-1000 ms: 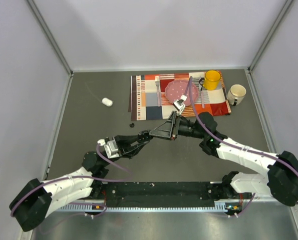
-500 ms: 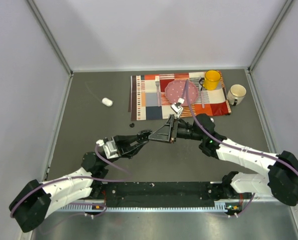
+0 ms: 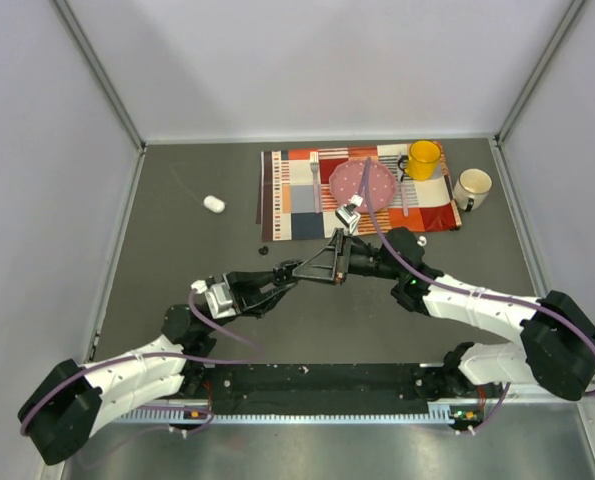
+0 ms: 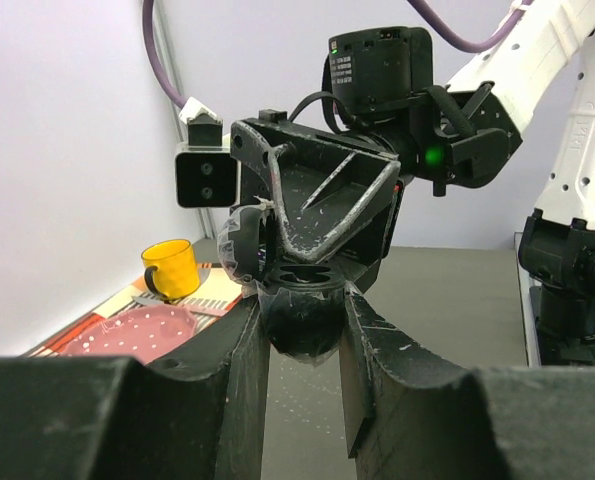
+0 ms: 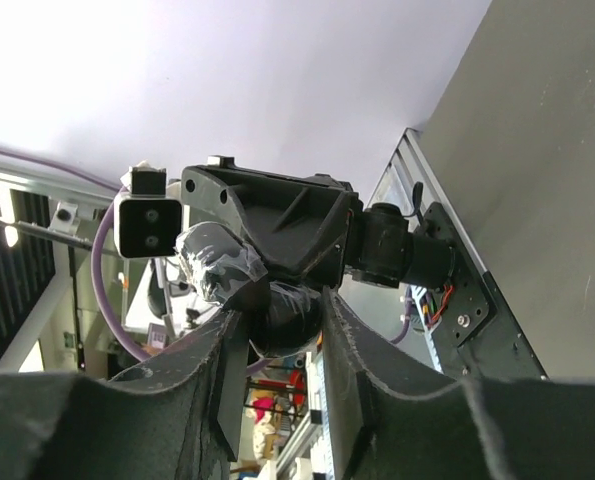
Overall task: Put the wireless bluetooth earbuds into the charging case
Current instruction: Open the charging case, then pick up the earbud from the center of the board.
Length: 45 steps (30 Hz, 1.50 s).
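Holding open blk case (image 4: 299,325) off table (image 3: 177,270) in L pincer (image 4: 302,300), ready to take buds. R pincer (image 5: 282,300) half shut round it; grip unclear. Blk bud (image 3: 263,249) at 9 o'clock, white bud (image 3: 420,238) at 3.

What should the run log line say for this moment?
left gripper: shut on black case | right gripper: shut on same case | white earbud: loose on table

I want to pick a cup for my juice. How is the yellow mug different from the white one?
The yellow mug stands on the checked placemat; the white mug stands off it, on the grey table. The yellow mug is nearer the pink plate. Both stand upright with a handle.
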Available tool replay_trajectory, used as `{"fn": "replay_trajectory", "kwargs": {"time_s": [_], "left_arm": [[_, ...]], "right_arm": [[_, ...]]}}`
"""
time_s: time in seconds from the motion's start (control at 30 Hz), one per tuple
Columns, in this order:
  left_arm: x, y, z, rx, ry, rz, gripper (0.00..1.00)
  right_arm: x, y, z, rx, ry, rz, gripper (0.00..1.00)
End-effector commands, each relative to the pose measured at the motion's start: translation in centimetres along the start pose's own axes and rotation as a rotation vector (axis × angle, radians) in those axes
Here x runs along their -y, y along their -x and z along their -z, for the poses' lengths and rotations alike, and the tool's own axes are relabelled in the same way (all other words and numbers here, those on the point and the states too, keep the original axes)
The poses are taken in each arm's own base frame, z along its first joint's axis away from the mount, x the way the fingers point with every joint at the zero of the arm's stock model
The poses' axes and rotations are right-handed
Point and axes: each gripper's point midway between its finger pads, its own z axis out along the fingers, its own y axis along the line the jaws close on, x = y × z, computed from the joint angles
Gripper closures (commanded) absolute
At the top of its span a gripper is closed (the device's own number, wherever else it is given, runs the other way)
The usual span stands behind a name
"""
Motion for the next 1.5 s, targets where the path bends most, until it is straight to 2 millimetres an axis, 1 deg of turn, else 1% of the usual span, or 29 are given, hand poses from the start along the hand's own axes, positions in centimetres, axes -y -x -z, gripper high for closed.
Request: {"fn": "replay_trajectory", "kwargs": {"time_s": [0.0,0.03,0.1,0.13,0.17,0.2,0.23,0.47,0.53,0.6,0.67,0.73,0.77,0.97,1.07,1.1,1.2,1.23,1.27,1.37,1.4,1.47], "left_arm": [[1.0,8.2,-0.5,0.306,-0.049,-0.122,1.00],[1.0,8.1,-0.4,0.304,-0.049,-0.119,0.99],[0.8,8.0,-0.5,0.301,-0.042,-0.116,0.94],[0.8,7.9,-0.5,0.297,-0.041,-0.113,0.92],[0.8,7.8,-0.5,0.292,-0.038,-0.110,0.90],[0.7,7.9,-0.5,0.294,-0.034,-0.111,0.85],[0.7,7.8,-0.5,0.290,-0.035,-0.108,0.83],[0.7,7.3,-0.7,0.253,-0.038,-0.108,0.76],[0.6,7.3,-0.7,0.248,-0.034,-0.108,0.73],[0.6,7.2,-0.6,0.243,-0.031,-0.108,0.71],[0.5,7.2,-0.6,0.240,-0.026,-0.107,0.69],[0.5,7.1,-0.7,0.233,-0.027,-0.104,0.67],[0.6,7.0,-0.7,0.231,-0.031,-0.103,0.66],[0.7,7.0,-1.0,0.222,-0.045,-0.096,0.63],[0.8,6.9,-1.1,0.220,-0.053,-0.088,0.64],[1.0,6.9,-1.1,0.218,-0.065,-0.089,0.72],[1.1,6.8,-1.3,0.212,-0.077,-0.090,0.85],[1.1,6.8,-1.4,0.210,-0.081,-0.095,0.99],[1.2,6.7,-1.4,0.205,-0.086,-0.095,1.00],[1.3,6.5,-1.6,0.192,-0.096,-0.104,1.00],[1.2,6.6,-1.5,0.197,-0.089,-0.107,1.00],[1.0,6.5,-1.3,0.202,-0.075,-0.114,1.00]], "right_arm": [[-2.4,0.2,-0.3,0.001,0.087,0.043,0.71],[-2.6,0.2,-0.2,0.003,0.091,0.045,0.75],[-2.7,0.2,-0.2,0.001,0.097,0.042,0.80],[-2.8,0.2,-0.2,0.000,0.099,0.043,0.86],[-2.9,0.2,-0.2,-0.001,0.103,0.048,0.88],[-3.0,0.2,-0.2,-0.001,0.104,0.047,0.90],[-3.0,0.2,-0.2,0.000,0.106,0.049,0.93],[-3.0,0.4,-0.1,0.014,0.100,0.065,0.99],[-3.2,0.5,-0.1,0.018,0.103,0.073,1.00],[-3.0,0.6,-0.1,0.024,0.086,0.082,1.00],[-3.3,0.8,0.0,0.033,0.077,0.116,1.00],[-2.8,0.8,0.1,0.034,0.042,0.116,1.00],[-3.1,1.1,0.2,0.046,0.042,0.140,1.00],[-3.1,1.2,0.4,0.050,0.014,0.160,1.00],[-3.1,1.2,0.4,0.047,0.016,0.161,1.00],[-3.1,1.1,0.4,0.047,0.016,0.161,1.00],[-3.0,1.1,0.4,0.044,0.012,0.161,1.00],[-3.0,1.1,0.4,0.045,0.010,0.162,1.00],[-3.0,1.1,0.3,0.042,0.011,0.169,1.00],[-2.9,1.0,0.4,0.042,0.010,0.169,0.85],[-3.0,1.1,0.5,0.046,0.012,0.173,0.75],[-3.0,1.2,0.6,0.058,0.006,0.178,0.62]]}}
